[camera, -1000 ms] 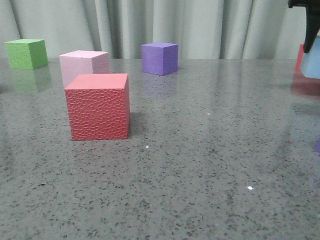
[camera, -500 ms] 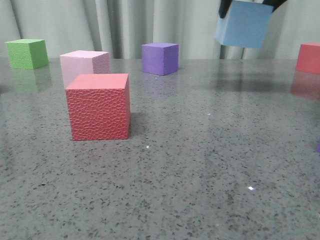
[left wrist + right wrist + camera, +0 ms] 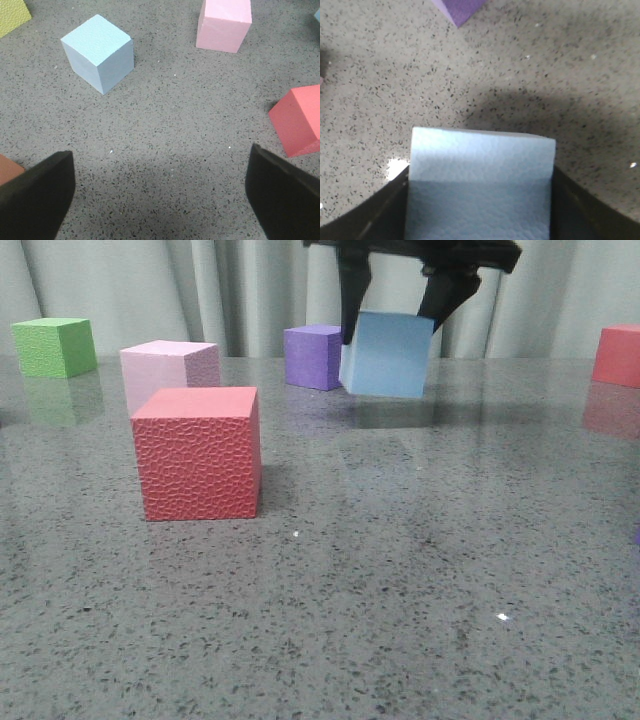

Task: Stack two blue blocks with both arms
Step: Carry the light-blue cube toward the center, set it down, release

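Note:
My right gripper (image 3: 392, 320) is shut on one pale blue block (image 3: 388, 353) and holds it slightly tilted above the table, just right of the purple cube (image 3: 318, 356). In the right wrist view this block (image 3: 480, 180) fills the gap between the dark fingers (image 3: 375, 215) of the gripper (image 3: 479, 212). The second blue block (image 3: 98, 52) stands on the table in the left wrist view, ahead of my left gripper (image 3: 160, 197). That gripper is open and empty, well short of the block. The front view shows neither this block nor the left gripper.
A red textured cube (image 3: 197, 452) stands front left, with a pink cube (image 3: 168, 370) behind it and a green cube (image 3: 53, 346) at the far left. Another red cube (image 3: 617, 355) is at the far right. The left wrist view shows the pink cube (image 3: 223, 24) and a red cube (image 3: 298, 125).
My right gripper has carried the blue block from the far right edge leftward, to beside the purple cube. The cubes on the table have not moved.

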`<state>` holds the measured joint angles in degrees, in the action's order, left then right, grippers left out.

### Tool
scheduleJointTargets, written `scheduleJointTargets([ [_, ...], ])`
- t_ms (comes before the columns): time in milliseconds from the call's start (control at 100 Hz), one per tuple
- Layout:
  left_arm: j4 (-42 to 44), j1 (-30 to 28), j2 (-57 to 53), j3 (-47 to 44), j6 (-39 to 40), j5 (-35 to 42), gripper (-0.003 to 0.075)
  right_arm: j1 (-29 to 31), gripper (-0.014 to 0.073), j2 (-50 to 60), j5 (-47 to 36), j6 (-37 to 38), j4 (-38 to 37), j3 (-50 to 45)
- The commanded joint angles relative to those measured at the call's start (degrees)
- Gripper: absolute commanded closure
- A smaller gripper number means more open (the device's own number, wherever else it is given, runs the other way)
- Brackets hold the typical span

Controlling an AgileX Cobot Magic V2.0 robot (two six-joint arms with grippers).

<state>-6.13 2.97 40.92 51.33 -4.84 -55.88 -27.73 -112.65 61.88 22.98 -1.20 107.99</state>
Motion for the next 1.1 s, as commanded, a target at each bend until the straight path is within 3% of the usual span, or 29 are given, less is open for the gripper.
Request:
scheduleJointTargets([
  [0, -1.0, -0.1, 0.3, 2.0, 0.0, 3.4, 0.0062, -0.3, 0.0253, 2.5, -1.1, 1.4, -0.4, 2.3],
  [1090, -1.0, -0.1, 0.3, 2.0, 0.0, 3.2, 0.0062, -0.4, 0.0253, 0.2, 1.4, 4.4, -0.4, 2.3],
])
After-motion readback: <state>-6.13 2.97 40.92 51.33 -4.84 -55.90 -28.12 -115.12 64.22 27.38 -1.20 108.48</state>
